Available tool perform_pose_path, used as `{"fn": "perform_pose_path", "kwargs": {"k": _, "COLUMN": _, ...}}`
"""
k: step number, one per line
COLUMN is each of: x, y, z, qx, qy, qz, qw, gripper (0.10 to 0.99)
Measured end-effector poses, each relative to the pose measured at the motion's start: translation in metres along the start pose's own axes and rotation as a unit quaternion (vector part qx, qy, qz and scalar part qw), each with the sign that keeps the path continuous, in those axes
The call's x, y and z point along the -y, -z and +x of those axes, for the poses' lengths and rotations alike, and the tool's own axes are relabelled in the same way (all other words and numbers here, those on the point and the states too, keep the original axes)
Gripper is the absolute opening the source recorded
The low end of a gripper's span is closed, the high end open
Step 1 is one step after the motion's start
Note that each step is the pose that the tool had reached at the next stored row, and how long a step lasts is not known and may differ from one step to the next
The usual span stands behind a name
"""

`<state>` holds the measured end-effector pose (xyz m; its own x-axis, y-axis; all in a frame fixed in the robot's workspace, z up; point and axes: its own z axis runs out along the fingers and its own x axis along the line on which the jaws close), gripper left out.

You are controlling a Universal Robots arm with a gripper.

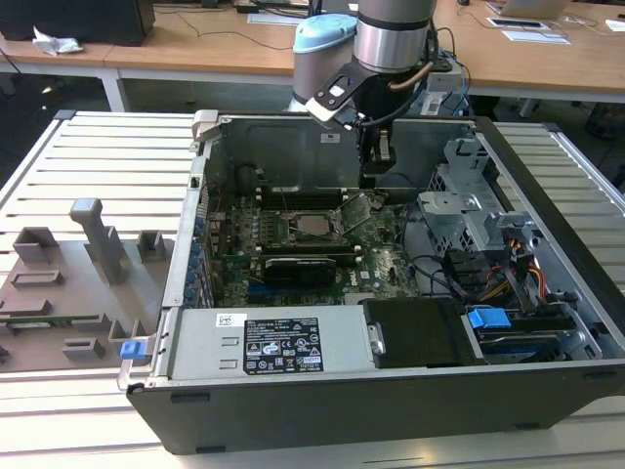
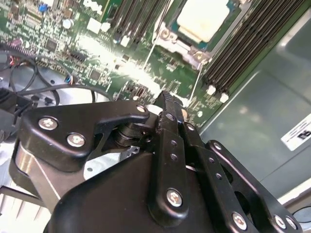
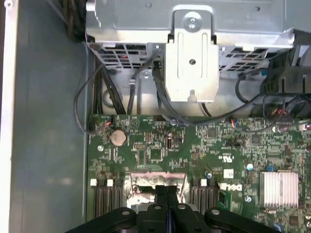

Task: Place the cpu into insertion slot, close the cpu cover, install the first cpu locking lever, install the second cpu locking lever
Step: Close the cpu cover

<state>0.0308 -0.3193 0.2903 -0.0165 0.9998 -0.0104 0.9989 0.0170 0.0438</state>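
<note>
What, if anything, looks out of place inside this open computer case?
One thing: beside the cpu, on the exterior view's right, a thin metal lever stands tilted up instead of lying flat. The gripper hangs close by, shut. Nothing looks spilled or broken.

Silver arm (image 1: 393, 39), pale-blue joint cap (image 1: 322, 31), black screw-studded tool (image 2: 165, 99)
</note>
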Motion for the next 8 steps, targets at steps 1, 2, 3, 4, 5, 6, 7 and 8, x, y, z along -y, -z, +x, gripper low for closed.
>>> {"fn": "perform_pose_path", "kwargs": {"k": 1, "x": -0.0019, "y": -0.0001, "z": 0.0, "qx": 0.0003, "qy": 0.0, "qz": 0.0001, "qw": 1.0, "gripper": 0.106}}
{"fn": "perform_pose_path", "kwargs": {"k": 2, "x": -0.0048, "y": -0.0002, "z": 0.0001, "qx": 0.0007, "qy": 0.0, "qz": 0.0001, "qw": 1.0, "gripper": 0.106}}
{"fn": "perform_pose_path", "kwargs": {"k": 3, "x": -0.0076, "y": -0.0003, "z": 0.0002, "qx": 0.0012, "qy": 0.0, "qz": 0.0002, "qw": 1.0, "gripper": 0.106}}
{"fn": "perform_pose_path", "kwargs": {"k": 4, "x": -0.009, "y": -0.0004, "z": 0.0002, "qx": 0.0014, "qy": 0.0, "qz": 0.0003, "qw": 1.0, "gripper": 0.106}}
{"fn": "perform_pose_path", "kwargs": {"k": 5, "x": -0.0106, "y": -0.0005, "z": 0.0003, "qx": 0.0017, "qy": 0.0, "qz": 0.0003, "qw": 1.0, "gripper": 0.106}}
{"fn": "perform_pose_path", "kwargs": {"k": 6, "x": -0.013, "y": -0.0006, "z": 0.0004, "qx": 0.0021, "qy": 0.0, "qz": 0.0004, "qw": 1.0, "gripper": 0.106}}
{"fn": "perform_pose_path", "kwargs": {"k": 7, "x": -0.016, "y": -0.0007, "z": 0.0005, "qx": 0.0026, "qy": 0.0, "qz": 0.0006, "qw": 1.0, "gripper": 0.106}}
{"fn": "perform_pose_path", "kwargs": {"k": 8, "x": -0.0176, "y": -0.0008, "z": 0.0005, "qx": 0.0029, "qy": 0.0, "qz": 0.0007, "qw": 1.0, "gripper": 0.106}}
